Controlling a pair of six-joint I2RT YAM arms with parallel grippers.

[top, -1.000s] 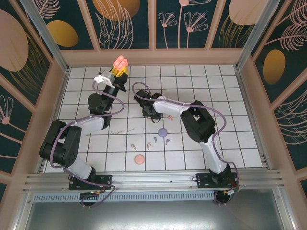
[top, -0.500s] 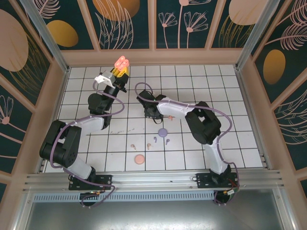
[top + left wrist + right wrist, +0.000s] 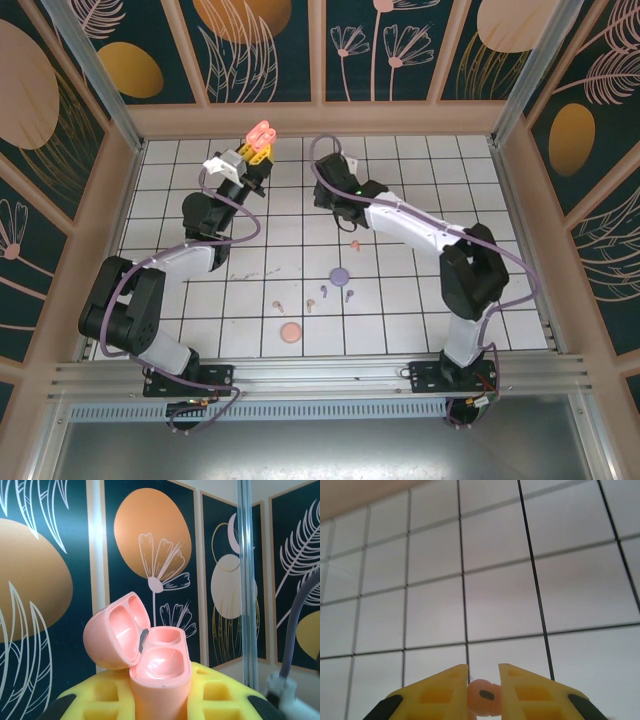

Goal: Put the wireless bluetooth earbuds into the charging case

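While a salmon-orange earbud (image 3: 481,696) sits pinched in the right end effector (image 3: 483,675), closed down narrow on it, the left end effector (image 3: 161,695) clamps the open salmon case (image 3: 157,660) upright, both wells empty. Nothing's seated yet! Other earbuds (image 3: 354,243) lie loose on the white-tiled table (image 3: 420,170), with floral panels (image 3: 260,40) all around.

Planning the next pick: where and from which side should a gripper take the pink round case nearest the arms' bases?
Grip the pink case across its rounded sides, coming straight down from above. It lies low on the table, apart from the earbuds, and looks round from above, so any finger angle should probably do.
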